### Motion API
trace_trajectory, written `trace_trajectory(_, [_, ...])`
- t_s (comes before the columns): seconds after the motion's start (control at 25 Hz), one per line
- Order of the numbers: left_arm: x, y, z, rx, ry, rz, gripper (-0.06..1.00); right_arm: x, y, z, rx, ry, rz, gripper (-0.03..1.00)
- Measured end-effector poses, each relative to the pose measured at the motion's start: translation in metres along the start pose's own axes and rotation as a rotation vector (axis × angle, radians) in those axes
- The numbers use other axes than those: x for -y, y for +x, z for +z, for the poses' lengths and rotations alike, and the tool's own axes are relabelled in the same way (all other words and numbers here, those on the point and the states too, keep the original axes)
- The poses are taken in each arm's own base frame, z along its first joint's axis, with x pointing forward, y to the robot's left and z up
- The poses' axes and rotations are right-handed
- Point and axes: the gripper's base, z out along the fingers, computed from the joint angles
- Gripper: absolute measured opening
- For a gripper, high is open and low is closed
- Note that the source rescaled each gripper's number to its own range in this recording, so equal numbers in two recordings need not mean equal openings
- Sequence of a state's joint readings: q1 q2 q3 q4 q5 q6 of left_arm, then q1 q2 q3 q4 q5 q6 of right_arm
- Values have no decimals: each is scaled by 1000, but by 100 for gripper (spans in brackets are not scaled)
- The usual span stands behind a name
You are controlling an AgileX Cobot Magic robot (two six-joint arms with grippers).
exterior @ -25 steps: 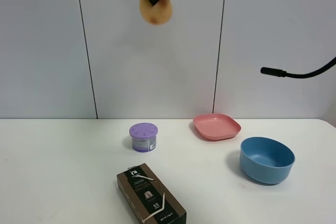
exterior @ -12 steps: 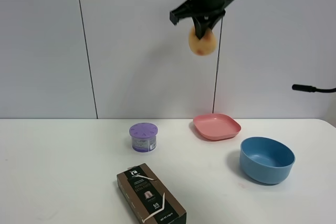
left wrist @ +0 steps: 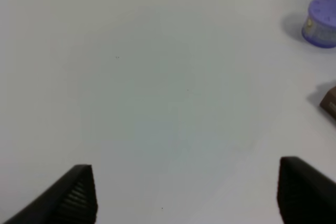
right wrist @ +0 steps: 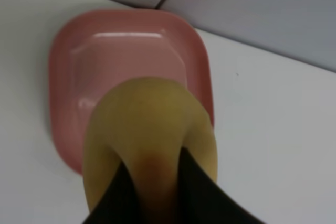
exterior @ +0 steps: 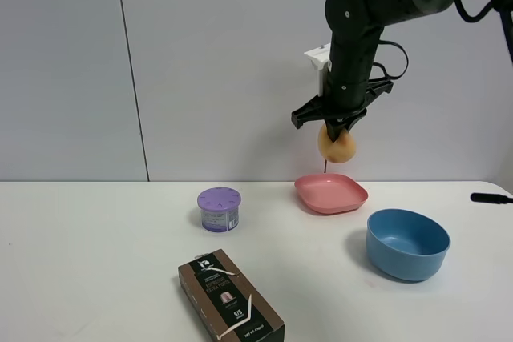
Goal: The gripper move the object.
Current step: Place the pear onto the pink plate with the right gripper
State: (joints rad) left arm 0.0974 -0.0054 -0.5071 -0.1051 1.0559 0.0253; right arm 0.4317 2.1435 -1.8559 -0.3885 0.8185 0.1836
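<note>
The object (exterior: 337,146) hangs in the air above the table (exterior: 96,262), pinched between the two black fingers of the right gripper (exterior: 335,129), which is closed on its upper part. In the exterior high view it sits straight at 12 o'clock from the pink plate (exterior: 357,199), clear of it and not touching. Its long axis runs about 12 to 6, in line with the fingers, and its rounded free end points down at the plate. In the right wrist view the yellow skin bulges out on both sides of the fingers, with a reddish patch between them. The plate beneath fills about a third of that view, and its visible floor is plain pink.

At 4 o'clock from the plate, near it but apart, stands the blue bowl (exterior: 405,263), and the part of its inside that shows is plain blue. At 9 o'clock from the plate stands the purple cup (exterior: 219,209), upright with its lid on, so its contents are hidden. At about 6 o'clock from the cup lies the brown box (exterior: 231,298), flat on its side, closed, its long axis slanting from 11 to 5.

The left gripper (left wrist: 189,198) hovers over bare table with its fingers spread wide and nothing between them. The cup and a corner of the box show at the edge of its wrist view.
</note>
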Motion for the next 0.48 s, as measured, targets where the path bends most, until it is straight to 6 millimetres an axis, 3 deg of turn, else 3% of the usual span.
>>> trace_trajectory(0.24, [0,0,0,0,0,0,100,11,7,28,110,-27,91,0])
trace_trajectory(0.48, [0,0,0,0,0,0,100,13,23,64,54,-13,108,0])
